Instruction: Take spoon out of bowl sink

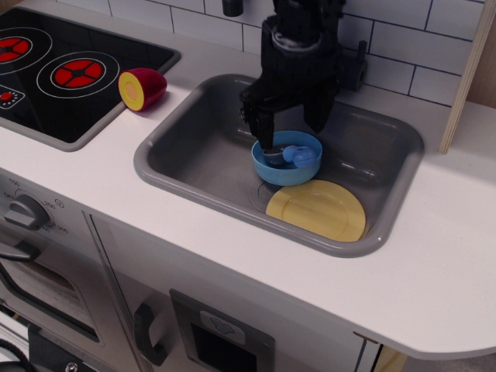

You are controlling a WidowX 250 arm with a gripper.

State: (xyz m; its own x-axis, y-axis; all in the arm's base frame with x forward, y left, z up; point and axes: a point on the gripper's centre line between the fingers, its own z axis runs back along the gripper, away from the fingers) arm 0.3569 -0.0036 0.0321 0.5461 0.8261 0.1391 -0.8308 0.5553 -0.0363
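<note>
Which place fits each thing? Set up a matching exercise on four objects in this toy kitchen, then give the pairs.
Things:
1. small grey-scooped toy spoon with blue handle
2. round light blue plastic bowl
3. flat round yellow plastic plate
4. red and yellow toy fruit half

Places:
A. white countertop beside the black stove
B. inside the bowl
C. sink floor, front right
D. sink floor, below the black end effector

Pairs: 1-B, 2-D, 3-C, 4-A

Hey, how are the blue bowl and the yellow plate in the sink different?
The bowl is light blue and deep with raised walls; the plate is yellow, flat and wider. The bowl holds the spoon; the plate is bare. The hand hangs open right over the bowl, one finger at its rim, not over the plate. Both are round, sit in the grey sink and appear to touch.
</note>
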